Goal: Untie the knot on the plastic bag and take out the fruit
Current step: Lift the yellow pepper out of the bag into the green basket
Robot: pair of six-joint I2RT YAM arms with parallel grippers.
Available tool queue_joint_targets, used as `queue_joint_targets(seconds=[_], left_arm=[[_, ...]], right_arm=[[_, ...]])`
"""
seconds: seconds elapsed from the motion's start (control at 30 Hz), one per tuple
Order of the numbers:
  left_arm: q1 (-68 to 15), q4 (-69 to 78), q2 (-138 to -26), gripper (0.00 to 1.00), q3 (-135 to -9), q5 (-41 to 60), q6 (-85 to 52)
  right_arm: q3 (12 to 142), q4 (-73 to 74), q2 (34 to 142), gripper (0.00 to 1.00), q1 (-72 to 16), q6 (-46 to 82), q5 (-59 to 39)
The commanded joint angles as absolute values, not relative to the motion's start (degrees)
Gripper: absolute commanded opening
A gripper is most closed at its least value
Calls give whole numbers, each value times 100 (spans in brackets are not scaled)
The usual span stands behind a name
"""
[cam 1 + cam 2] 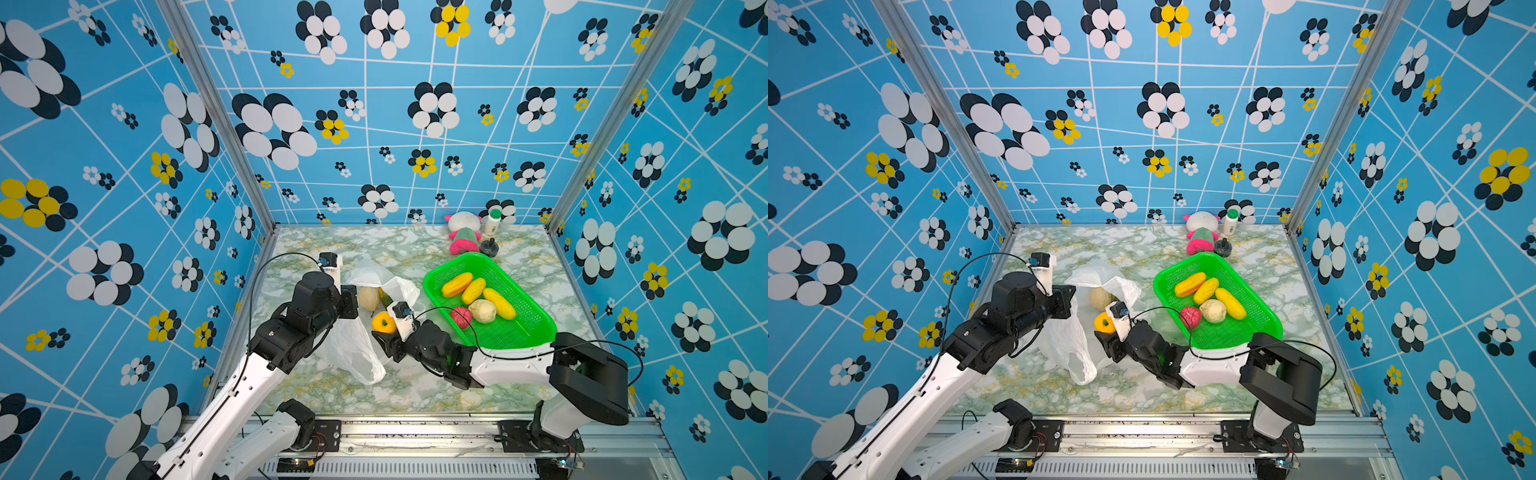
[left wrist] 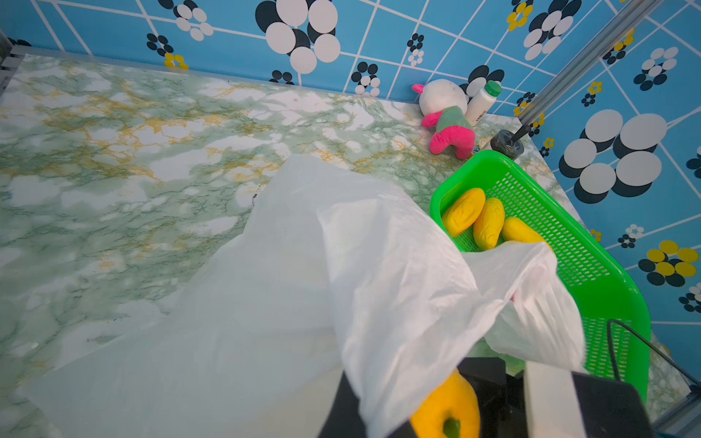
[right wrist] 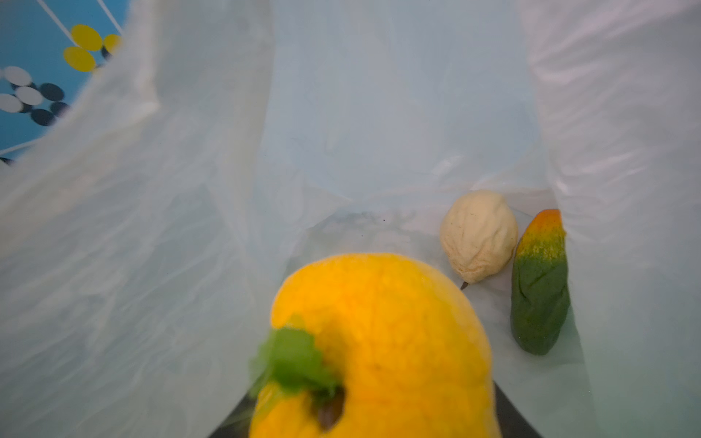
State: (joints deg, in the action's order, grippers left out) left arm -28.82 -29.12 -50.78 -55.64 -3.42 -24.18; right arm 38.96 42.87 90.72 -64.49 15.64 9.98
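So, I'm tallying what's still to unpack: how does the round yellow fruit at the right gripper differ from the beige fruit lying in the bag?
Colour: the yellow fruit is bright yellow with a green leafy stem, while the beige fruit is pale and wrinkled. State: the yellow fruit is gripped by the right gripper, while the beige fruit lies untouched inside the plastic bag. Both are rounded.

Overhead pair; wrist views near plastic bag (image 2: 379, 265)
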Motion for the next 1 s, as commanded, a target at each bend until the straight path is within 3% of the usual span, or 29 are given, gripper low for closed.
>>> queue_joint_targets(seconds=[0.0, 0.23, 0.37, 0.57, 0.73, 0.97], left_arm=[[-2814, -2780, -4975, 0, -5427, -323, -2377], [-2804, -2797, -5047, 0, -5482, -285, -2363], [-2794, -2681, -4981, 0, -5300, -274, -2415], [-2769, -2700, -5054, 0, -5404, -240, -2386], [-2771, -2514, -5100, 0, -5243, -126, -2422], [-2760, -2533, -5213, 0, -5384, -36, -2394]], right_arm=[[3511, 4757, 8602, 32, -6491, 1523, 571], [3015, 4203, 7273, 32, -6518, 1327, 523], [2622, 3721, 5880, 34, -6515, 1149, 667], [2374, 2277, 3931, 31, -6501, 813, 2812], [2649, 633, 3551, 30, -6137, 1454, 4783], [3084, -1505, 3886, 31, -4915, 3138, 4847]])
